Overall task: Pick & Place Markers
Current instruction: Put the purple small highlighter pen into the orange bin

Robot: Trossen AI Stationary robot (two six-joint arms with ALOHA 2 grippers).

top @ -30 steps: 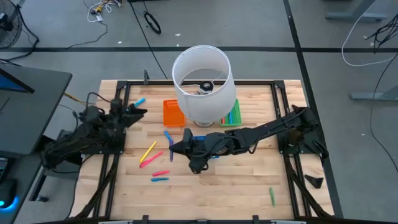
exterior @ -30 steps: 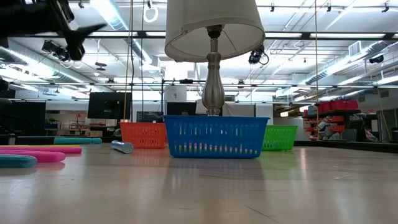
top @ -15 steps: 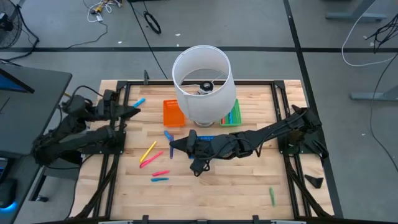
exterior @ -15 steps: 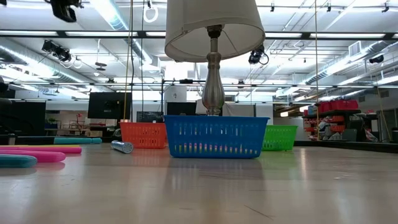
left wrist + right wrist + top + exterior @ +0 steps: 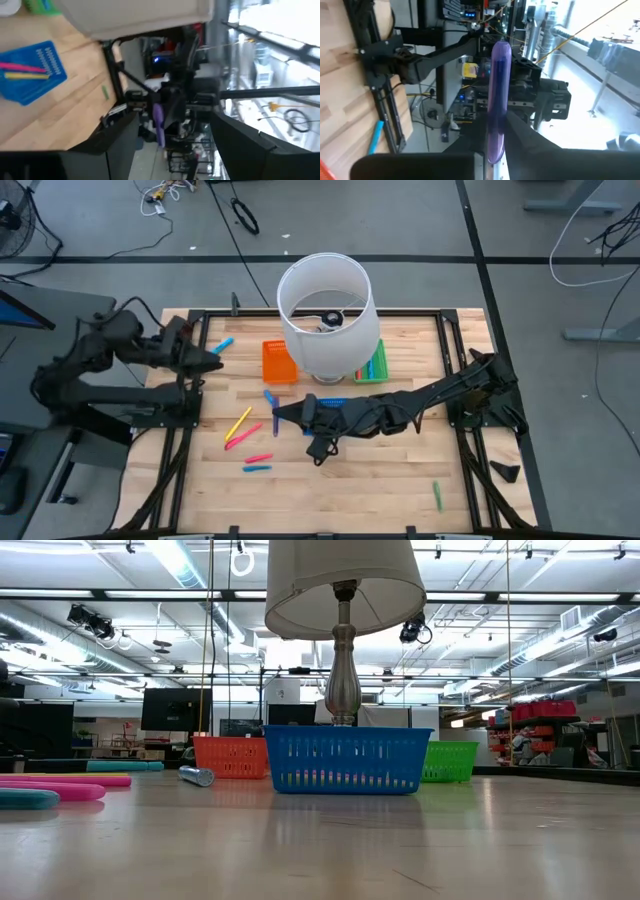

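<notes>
The lamp (image 5: 325, 315) towers over the trays — the right arm and gripper hide much of the blue tray (image 5: 346, 759) beneath them. That gripper is clamped on a purple marker (image 5: 497, 100), hovering mid-table, so this looks like the carry step; next it must hold the marker out for the left gripper to take without clipping the shade. The orange tray (image 5: 279, 362) and green tray (image 5: 372, 367) flank the lamp. The left gripper (image 5: 214, 357) is moving with its fingers spread and nothing between them, raised at the table's edge. Loose markers (image 5: 240, 430) lie just ahead of the right gripper.
</notes>
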